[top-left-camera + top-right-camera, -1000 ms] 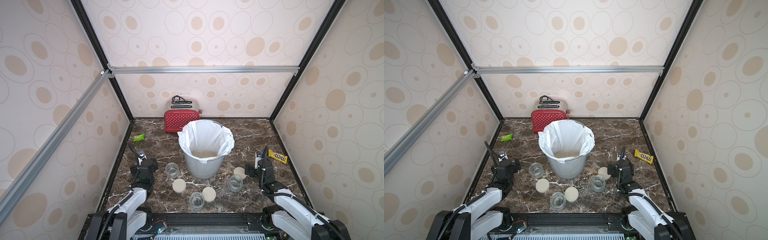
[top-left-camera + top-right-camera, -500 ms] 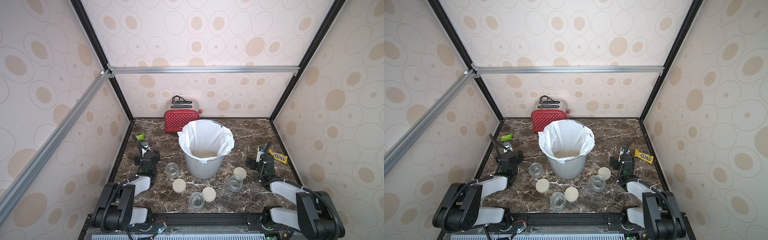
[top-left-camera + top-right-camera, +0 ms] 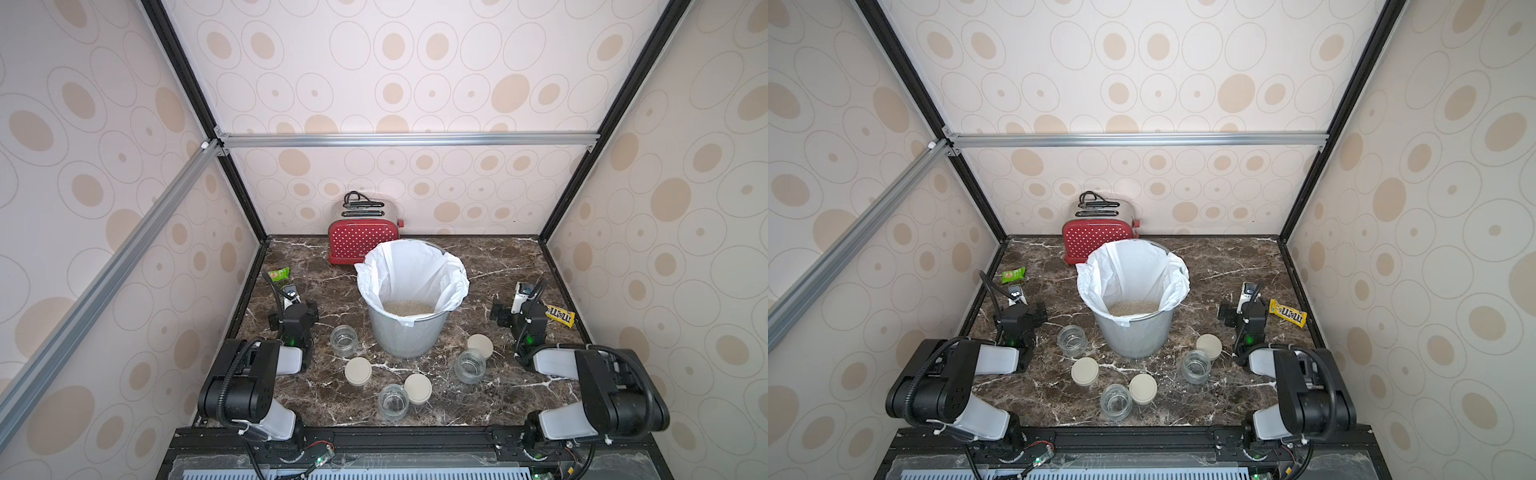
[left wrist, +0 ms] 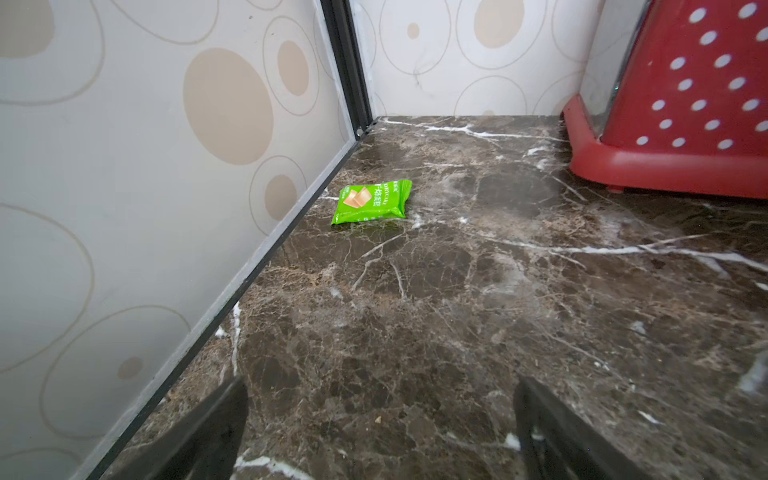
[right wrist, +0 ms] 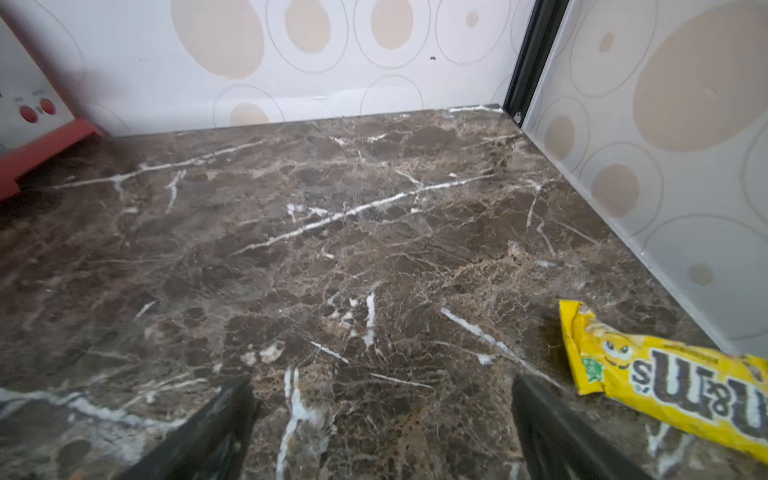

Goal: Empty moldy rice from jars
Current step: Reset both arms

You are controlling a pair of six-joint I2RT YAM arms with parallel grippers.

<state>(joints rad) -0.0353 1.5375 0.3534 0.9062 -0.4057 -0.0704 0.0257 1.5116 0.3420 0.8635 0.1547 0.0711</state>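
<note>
Three clear glass jars stand open and look empty in both top views, in front of the bin: one to the left (image 3: 344,340), one near the front edge (image 3: 393,402), one to the right (image 3: 470,365). A beige lid lies beside each (image 3: 358,371) (image 3: 417,388) (image 3: 480,346). The rice (image 3: 408,308) (image 3: 1134,307) lies as a pale heap inside the grey bin (image 3: 405,336) with its white liner. My left gripper (image 4: 380,386) (image 3: 296,311) rests low by the left wall, open over bare marble. My right gripper (image 5: 382,384) (image 3: 517,311) is open too, by the right wall.
A red dotted toaster (image 3: 362,239) stands at the back behind the bin. A green snack packet (image 4: 371,202) lies by the left wall ahead of my left gripper. A yellow candy bag (image 5: 673,386) lies right beside my right gripper. Patterned walls close in three sides.
Both arms have folded back: their elbows now sit at the front corners, and the grippers have slid slightly toward the back, low over the marble. Jars, lids and bin have not moved.
</note>
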